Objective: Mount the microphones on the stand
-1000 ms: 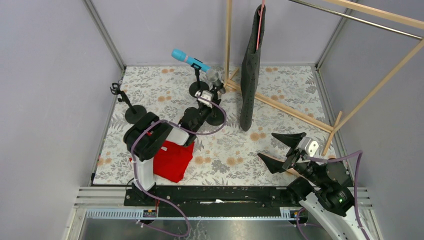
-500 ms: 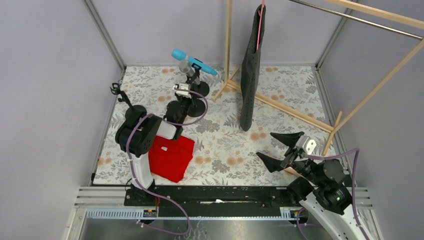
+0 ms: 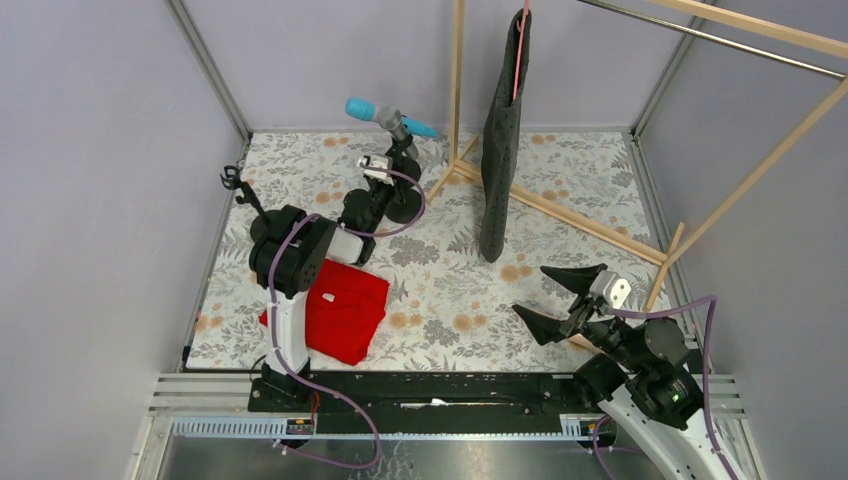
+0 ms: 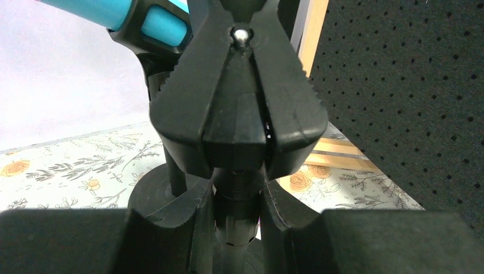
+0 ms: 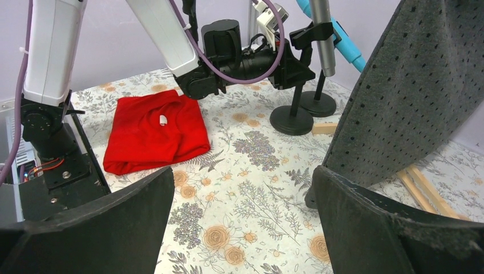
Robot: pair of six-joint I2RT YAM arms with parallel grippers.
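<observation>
left hand (image 4: pixel 236 228) is clamping the post of the black round-based mic stand (image 5: pixel 291 121) just under its clip (image 4: pixel 234 114), probably steadying it with the silver-grey baton microphone (image 5: pixel 321 34) sitting in that clip. right hand (image 5: pixel 244 225) is idling open, well apart from the stand.

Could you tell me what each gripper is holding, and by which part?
The left gripper holds a microphone stand by its thin stem, just below the clip. The right gripper is open and holds nothing.
</observation>
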